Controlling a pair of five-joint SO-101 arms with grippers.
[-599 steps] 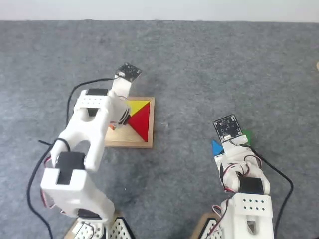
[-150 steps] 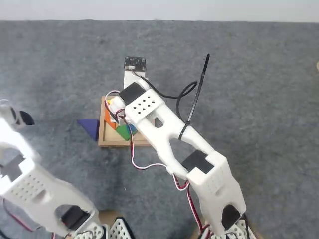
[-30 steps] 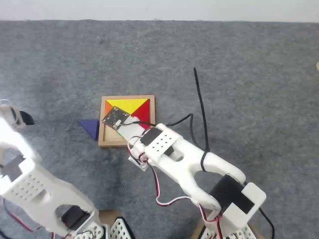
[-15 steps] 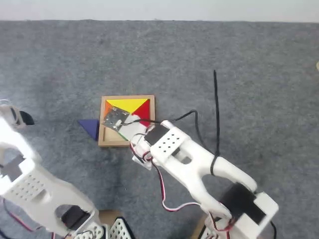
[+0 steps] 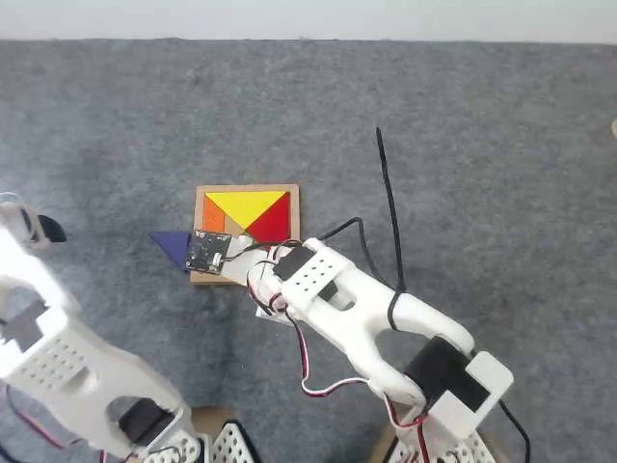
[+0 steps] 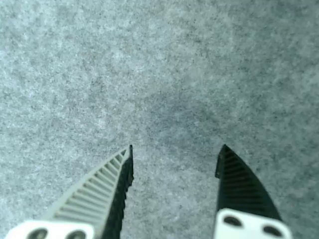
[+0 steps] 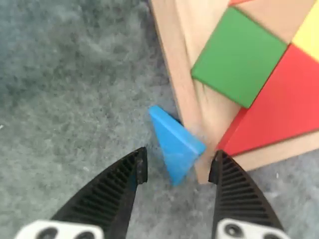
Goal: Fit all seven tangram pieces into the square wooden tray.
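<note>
High view puts the left arm [image 5: 67, 371] at the table's [image 5: 482, 145] left edge, well apart from the tray [image 5: 247, 188]. In its wrist view the left gripper [image 6: 177, 149] hangs over bare grey table, jaws spread wide with nothing between them.

Next to the right, a purple piece [image 5: 172, 246] lies flat on the table just beside the tray's left wall, not yet in. The tray sits about mid-table. It holds an orange piece [image 5: 214, 210] at its left, a yellow triangle [image 5: 248, 205] along the far side and a red triangle [image 5: 273, 227] at the right.

The right arm [image 5: 357, 309] comes in from the near right, with its wrist over the tray's near right corner. In the right wrist view the right gripper [image 7: 180, 152] is open and grips nothing. The blue triangle [image 7: 172, 137] lies between the jaw tips. It is outside the tray, against the outer wall at that corner, and seems to be tilted up on it. A green square [image 7: 239, 55] is seated inside, just past the rim.

The coming grasp likely turns on that line-up. The blue triangle is straight ahead of the right gripper, far nearer than the left one. Its long edge runs roughly along the jaws' length, so closing would pinch it across its narrow way. One jaw tip stands close to the tray's corner and may catch the wood.
</note>
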